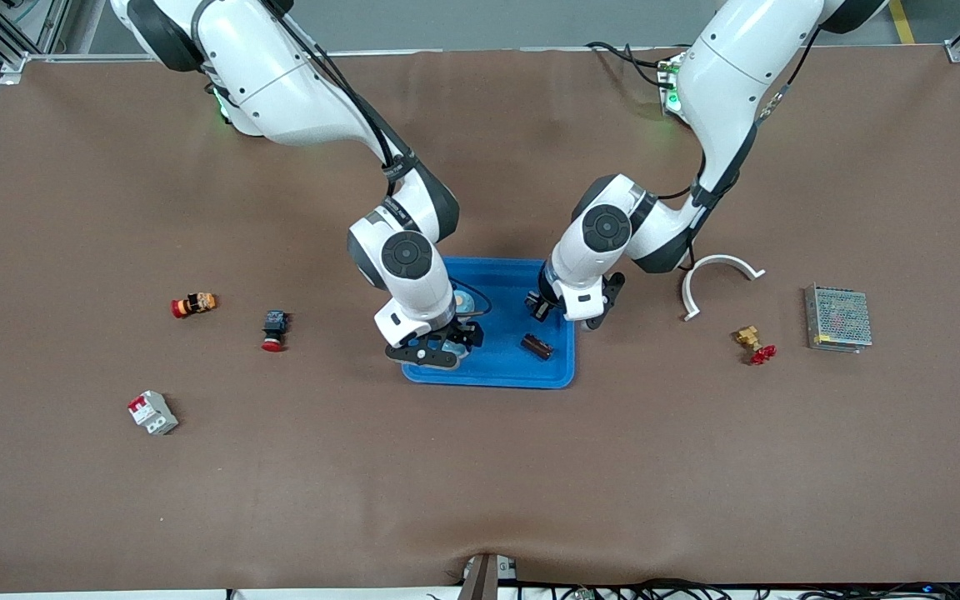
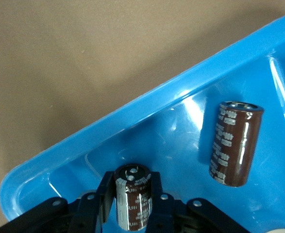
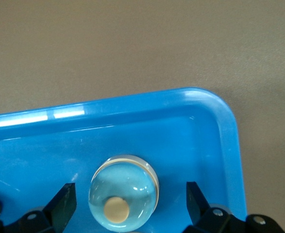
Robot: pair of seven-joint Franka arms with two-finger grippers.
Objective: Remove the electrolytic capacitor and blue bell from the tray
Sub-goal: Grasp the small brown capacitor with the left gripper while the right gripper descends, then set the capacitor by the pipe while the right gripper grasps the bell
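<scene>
A shallow blue plastic tray (image 1: 505, 371) sat at the middle of the brown counter (image 1: 480, 467), and both arms reached down into it. The left gripper (image 2: 131, 201) hung over the tray, its fingers (image 2: 106, 194) clenched on a brown cylindrical capacitor with silver print (image 2: 132, 196). A second brown cylindrical capacitor (image 2: 235, 143) lay on its side on the tray floor, just beside the held one and apart from it. In the front view that loose capacitor (image 1: 537, 346) lay toward the tray's edge nearer the camera.

The right gripper (image 3: 131, 204) hovered low over the tray's corner toward the right arm's end, its fingers (image 3: 64, 201) spread wide on either side of a rounded, glossy pale-blue bell with a cream button (image 3: 124, 193), not touching it. The bell rested on the tray floor near the rim.
</scene>
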